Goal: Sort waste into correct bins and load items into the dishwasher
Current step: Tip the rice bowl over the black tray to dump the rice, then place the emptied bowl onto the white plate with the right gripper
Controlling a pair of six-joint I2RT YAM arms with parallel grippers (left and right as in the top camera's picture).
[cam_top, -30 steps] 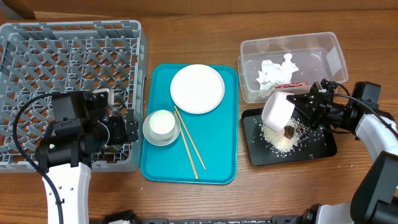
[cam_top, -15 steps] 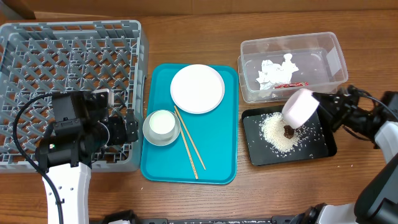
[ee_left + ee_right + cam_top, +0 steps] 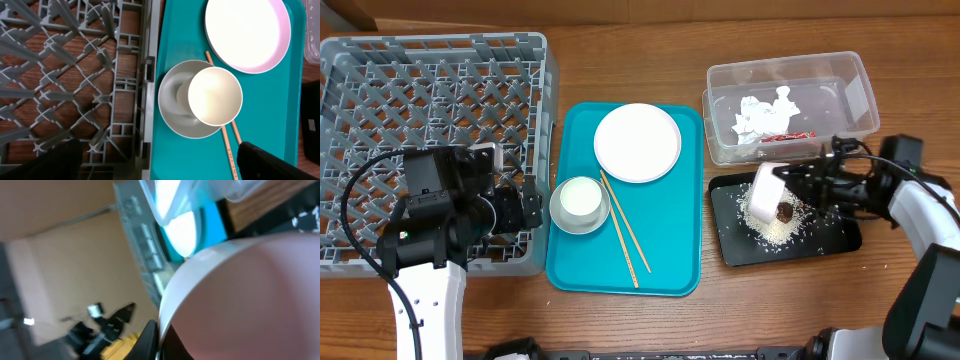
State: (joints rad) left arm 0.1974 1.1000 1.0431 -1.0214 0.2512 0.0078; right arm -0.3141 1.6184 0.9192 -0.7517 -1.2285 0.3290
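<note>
- Dish rack (image 3: 430, 90): occupies the far-left corner of the desk. No dish is loaded in it.
- Left gripper (image 3: 525, 212): positioned over the rack's wall on the side facing the desk centre. Jaws are spread wide and hold nothing.
- Serving tray (image 3: 670, 270): at mid-desk. It carries the plate (image 3: 637, 142), a grey bowl (image 3: 172, 112) with the cup (image 3: 215, 96) resting in it, and the chopsticks (image 3: 625, 230) just beside the bowl, one passing under its rim.
- Clear tub (image 3: 850, 85): toward the far-right corner. It contains the napkin (image 3: 755, 115) and the wrapper (image 3: 785, 136).
- Black tray (image 3: 830, 235): toward the near-right edge, just in front of the tub. The rice (image 3: 770, 225) and the brown lump (image 3: 785, 211) lie on it.
- Right gripper (image 3: 802, 185): jaws are clamped on the pink bowl (image 3: 767, 188), which is tipped on its side above the black tray, close over the rice pile.
- Step in hand, as judged: emptying the pink bowl into the black tray.
- Hold the bowl's mouth inside the tray outline; scattered grains already lie close to the tray walls.
- Tip far enough for clinging grains to drop. The interior is not visible, so whether it is empty cannot be told.
- Avoid contact with the lump or the tray wall.
- Level the bowl before setting it down.
</note>
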